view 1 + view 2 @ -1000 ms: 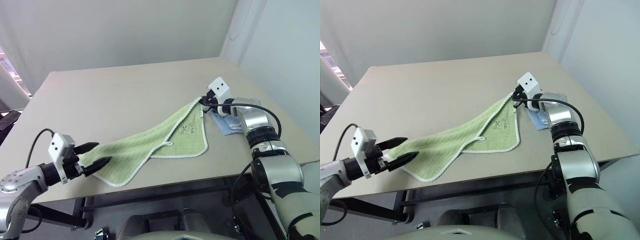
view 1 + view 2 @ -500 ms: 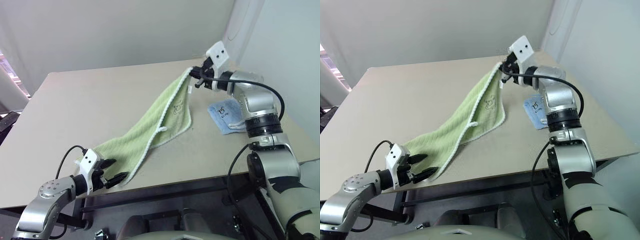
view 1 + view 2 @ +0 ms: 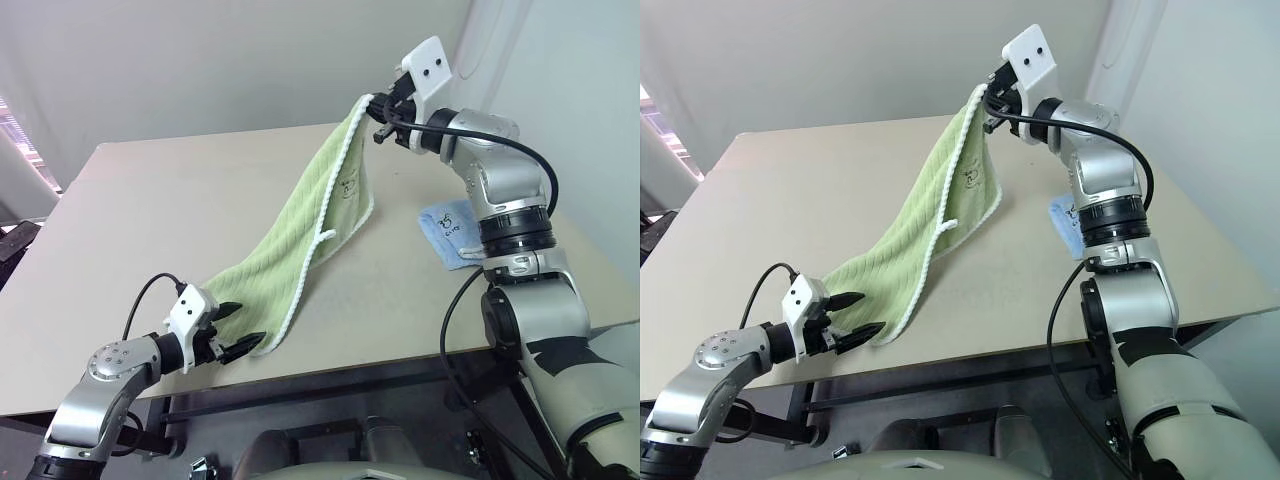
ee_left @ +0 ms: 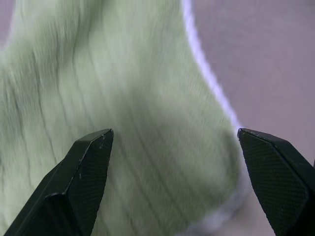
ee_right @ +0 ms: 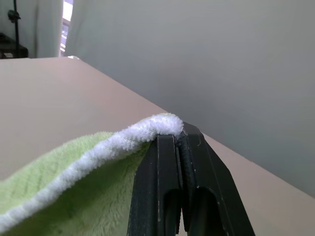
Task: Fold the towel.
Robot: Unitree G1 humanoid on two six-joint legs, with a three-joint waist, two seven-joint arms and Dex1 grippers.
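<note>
Hanging from the right claw (image 3: 378, 112), which is clamped on its top corner, the towel (image 3: 318, 222) drapes down to the table (image 3: 180, 210); its low end lies between the left claw's (image 3: 238, 328) spread fingers.

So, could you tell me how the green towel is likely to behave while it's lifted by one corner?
Probably floppy: the towel hangs limp from the right gripper, its low end on the table. It likely weighs little, since one pinched corner carries it. The ribbed cloth should grip rather than slip.

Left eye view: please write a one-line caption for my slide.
Right gripper lifts one corner of the green towel above the table; open left gripper waits at its low end.
</note>
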